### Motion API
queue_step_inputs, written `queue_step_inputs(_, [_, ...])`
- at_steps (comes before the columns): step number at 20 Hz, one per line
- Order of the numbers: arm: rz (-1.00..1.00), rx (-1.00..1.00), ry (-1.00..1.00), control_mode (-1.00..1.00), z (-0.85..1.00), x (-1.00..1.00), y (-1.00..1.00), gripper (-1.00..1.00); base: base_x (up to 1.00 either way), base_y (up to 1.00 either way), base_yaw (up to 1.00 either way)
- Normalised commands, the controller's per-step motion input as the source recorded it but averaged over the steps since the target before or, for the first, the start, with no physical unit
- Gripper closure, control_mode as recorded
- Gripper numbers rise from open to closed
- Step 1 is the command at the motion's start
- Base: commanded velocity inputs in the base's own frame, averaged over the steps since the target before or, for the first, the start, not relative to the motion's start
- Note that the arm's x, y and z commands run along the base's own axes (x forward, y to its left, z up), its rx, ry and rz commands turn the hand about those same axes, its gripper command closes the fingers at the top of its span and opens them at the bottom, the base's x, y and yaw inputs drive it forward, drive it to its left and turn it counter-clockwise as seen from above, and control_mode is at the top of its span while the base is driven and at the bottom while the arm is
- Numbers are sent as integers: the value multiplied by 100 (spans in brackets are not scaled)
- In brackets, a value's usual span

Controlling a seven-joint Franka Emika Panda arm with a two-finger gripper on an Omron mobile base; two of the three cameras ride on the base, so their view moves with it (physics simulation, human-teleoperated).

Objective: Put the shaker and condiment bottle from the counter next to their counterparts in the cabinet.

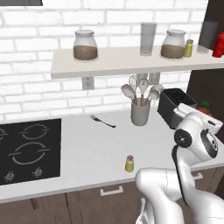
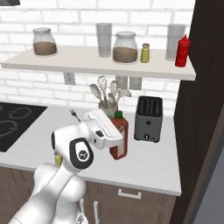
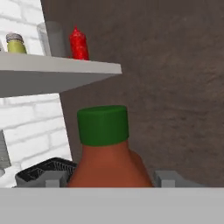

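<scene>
From the left base view the white arm fills the near right corner, its hand reaching toward the right end of the counter (image 1: 87,144), where the green cap and red shoulder of the condiment bottle (image 1: 204,106) peek out just past the wrist; the shaker (image 1: 129,163) stands alone near the counter's front edge, well to the left of the hand, tiny, yellow-green with a tan-brown cap. Above, on the cabinet (image 1: 127,65), its twin shaker (image 1: 188,48) sits beside a jar and the plain red bottle (image 1: 218,45) at the far right. From the right base view the arm's elbow is nearest, and the gripper (image 2: 117,136) sits level against the bottle's side, the bottle upright in the air in front of the toaster (image 2: 148,118), its long axis vertical and the shelf almost straight above. In the hand view the bottle's dark red-brown shoulder and green cap rise directly between the two finger tips (image 3: 168,178), which flank it closely at a middling width; I judge it a grip around the body, though contact itself is hidden. The coming move is likely a straight lift up toward the red bottle.
</scene>
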Motion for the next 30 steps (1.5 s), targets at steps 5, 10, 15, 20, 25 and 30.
queue_step_inputs(5, [27,-29,1,-100,69,-35,-12,100,0,0,0])
queue_step_inputs(10, [13,-21,9,-100,60,-50,-2,100,0,0,0])
queue_step_inputs(15, [0,-6,9,-100,88,-24,0,100,0,0,0])
queue_step_inputs(20, [0,0,8,-100,100,-10,0,100,0,0,0])
queue_step_inputs(25, [0,3,12,-100,100,-37,-18,100,0,0,0])
queue_step_inputs(30, [-1,14,1,-100,98,-44,-16,100,0,0,0])
